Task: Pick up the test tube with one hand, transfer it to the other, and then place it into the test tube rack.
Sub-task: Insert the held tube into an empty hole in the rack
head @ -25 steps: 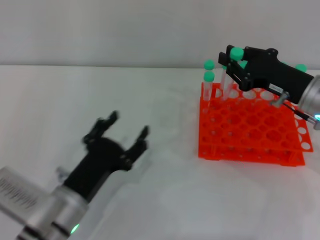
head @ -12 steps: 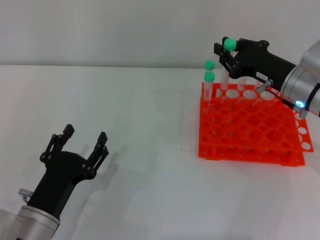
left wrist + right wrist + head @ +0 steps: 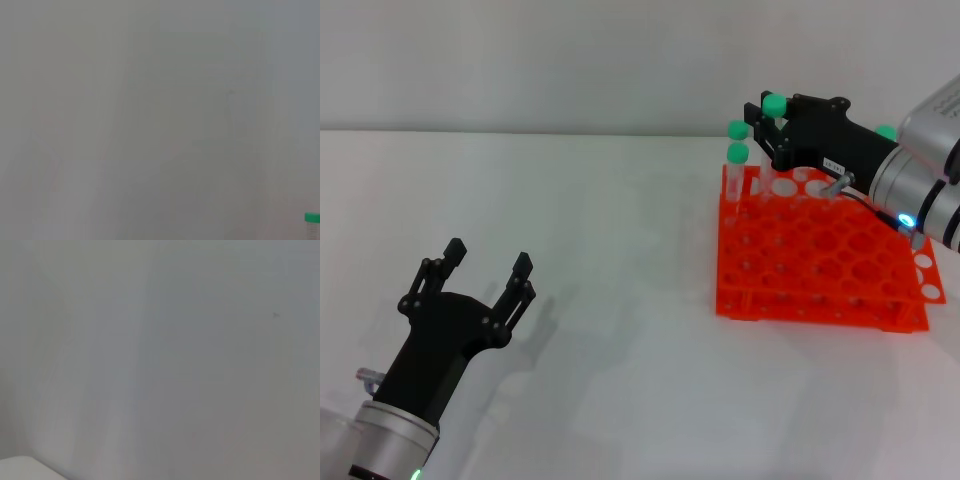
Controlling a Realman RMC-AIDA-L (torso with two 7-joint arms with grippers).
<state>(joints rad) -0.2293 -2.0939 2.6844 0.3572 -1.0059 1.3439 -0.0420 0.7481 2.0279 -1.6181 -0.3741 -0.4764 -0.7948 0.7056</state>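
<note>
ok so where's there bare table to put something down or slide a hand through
The widest bare patch is the white table between the open left gripper at the near left and the orange test tube rack at the right. The strip in front of the rack is bare too. The rack's far left corner is crowded: capped tubes and the right gripper holding the test tube.

White table (image 3: 620,220); orange test tube rack (image 3: 820,255) on it.
</note>
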